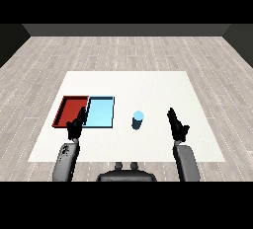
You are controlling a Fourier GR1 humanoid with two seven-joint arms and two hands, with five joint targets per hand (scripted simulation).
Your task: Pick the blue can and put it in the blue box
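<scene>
Head view: blue can (138, 120) upright, left of right hand (177, 126), apart; fingers straight, holding nothing.

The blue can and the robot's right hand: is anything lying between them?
No. In the head view only bare white table separates the blue can from the right hand.

The can (138, 120) is a short blue cylinder with a paler blue top, standing upright on the table, free of any hold. It stands to the right of the blue tray (100, 113), near it but apart, level with the tray's near half. The blue tray is a shallow light blue rectangle with a darker rim, lying flat with nothing inside it.
</scene>
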